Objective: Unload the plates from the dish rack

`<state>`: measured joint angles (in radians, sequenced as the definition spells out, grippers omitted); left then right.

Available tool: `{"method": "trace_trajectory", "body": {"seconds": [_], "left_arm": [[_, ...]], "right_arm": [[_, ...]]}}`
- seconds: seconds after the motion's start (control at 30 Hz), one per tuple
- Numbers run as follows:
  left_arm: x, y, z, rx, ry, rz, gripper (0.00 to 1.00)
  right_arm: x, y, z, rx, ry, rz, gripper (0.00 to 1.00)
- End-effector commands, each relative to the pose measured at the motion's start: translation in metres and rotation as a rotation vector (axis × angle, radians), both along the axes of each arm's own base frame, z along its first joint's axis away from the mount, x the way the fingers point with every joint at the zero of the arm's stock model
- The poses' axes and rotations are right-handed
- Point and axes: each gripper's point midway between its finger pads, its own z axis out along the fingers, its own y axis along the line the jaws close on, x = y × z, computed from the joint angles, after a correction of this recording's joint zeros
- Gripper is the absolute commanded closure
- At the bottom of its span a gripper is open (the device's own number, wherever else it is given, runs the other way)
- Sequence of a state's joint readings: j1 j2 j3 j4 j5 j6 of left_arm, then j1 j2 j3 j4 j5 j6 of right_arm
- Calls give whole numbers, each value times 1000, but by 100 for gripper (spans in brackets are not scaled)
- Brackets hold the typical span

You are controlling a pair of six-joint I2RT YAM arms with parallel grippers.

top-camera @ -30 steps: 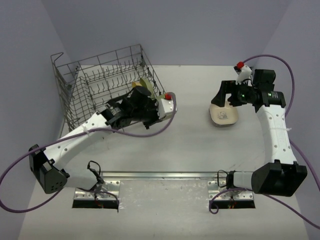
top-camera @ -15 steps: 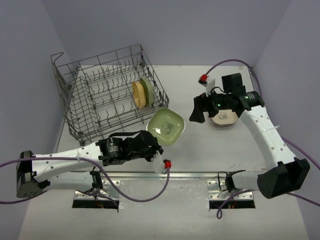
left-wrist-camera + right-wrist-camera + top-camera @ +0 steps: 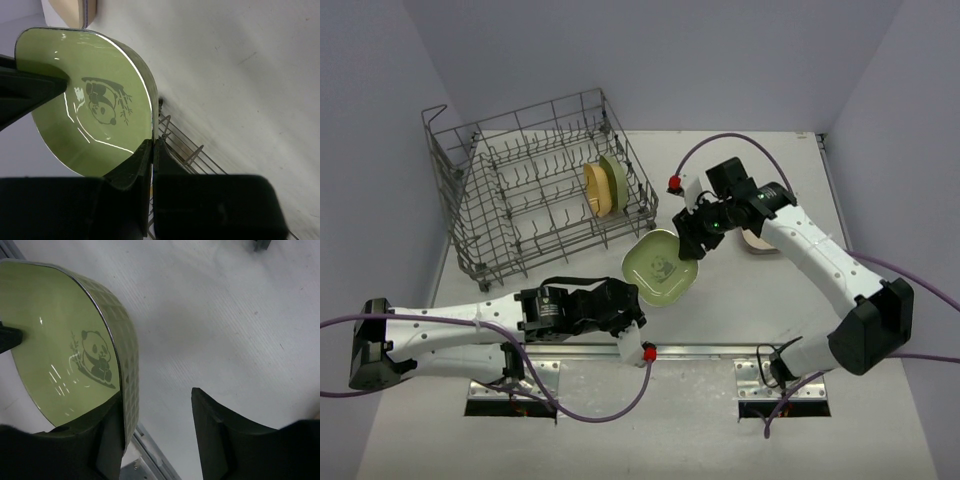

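A green plate [image 3: 660,268] with a panda print is held tilted above the table, right of the dish rack [image 3: 510,215]. My left gripper [image 3: 638,298] is shut on its lower rim; in the left wrist view the jaws [image 3: 151,150] pinch the green plate [image 3: 85,100]. My right gripper [image 3: 688,245] is open at the plate's upper right edge. In the right wrist view [image 3: 155,400] the green plate's rim [image 3: 122,370] stands between the fingers, against the left one. A yellow plate [image 3: 593,188] and an olive plate [image 3: 614,180] stand upright in the rack.
A stack of unloaded plates [image 3: 761,243] lies on the table at the right, mostly hidden behind my right arm. The metal mounting rail [image 3: 700,350] runs along the near edge. Purple cables loop from both arms.
My left arm has carried the green plate out of the rack toward the table's middle. My right arm has swung left from the stack and now has its open jaws around the plate's rim.
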<state>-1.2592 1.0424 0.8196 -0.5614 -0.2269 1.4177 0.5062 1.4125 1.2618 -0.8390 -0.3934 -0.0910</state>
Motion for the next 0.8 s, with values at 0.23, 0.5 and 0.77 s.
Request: {"method": "trace_trajectory", "body": {"seconds": [0.23, 0.5, 0.77], "left_arm": [[1, -12, 17, -62, -34, -9, 100], [15, -8, 25, -134, -42, 140, 0], [49, -7, 132, -585, 112, 477, 0]], "right_arm": [[25, 7, 7, -27, -122, -24, 86], [32, -17, 7, -93, -195, -96, 100], [62, -150, -20, -142, -135, -416, 100]]}}
